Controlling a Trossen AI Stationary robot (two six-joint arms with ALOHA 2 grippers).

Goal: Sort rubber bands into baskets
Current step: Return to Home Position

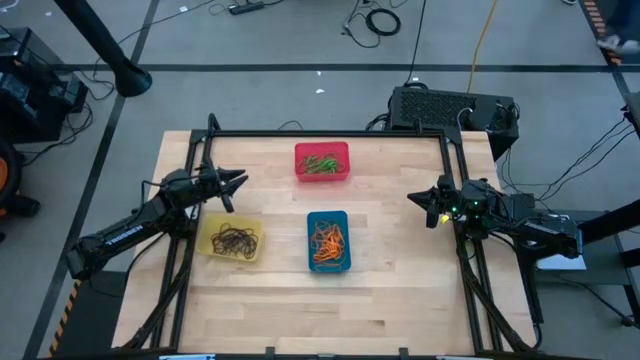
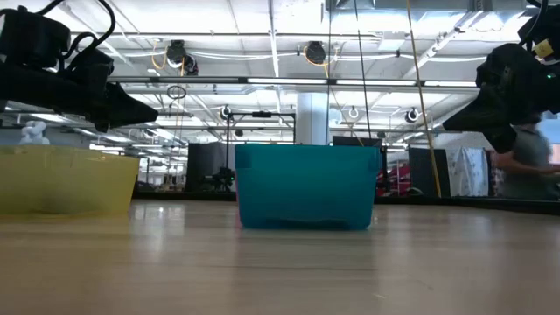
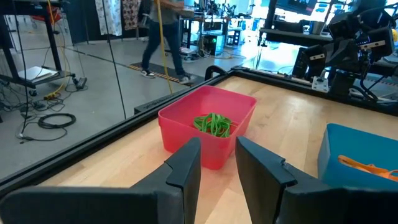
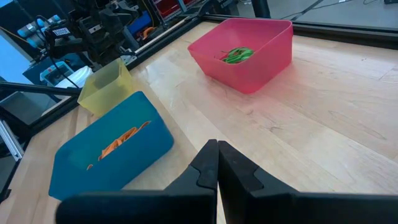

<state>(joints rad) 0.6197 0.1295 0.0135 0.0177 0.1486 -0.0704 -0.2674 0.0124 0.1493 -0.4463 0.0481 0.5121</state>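
The red basket stands at the far middle of the table and holds green rubber bands. The blue basket holds orange rubber bands. The yellow basket holds dark rubber bands. My left gripper hovers above the table left of the red basket, a little open and empty. My right gripper hovers right of the blue basket, shut and empty.
A black frame rail runs along the table's far side and down both sides. A black box sits behind the far right corner. Bare wood lies between the baskets and at the near half of the table. A person walks in the room beyond.
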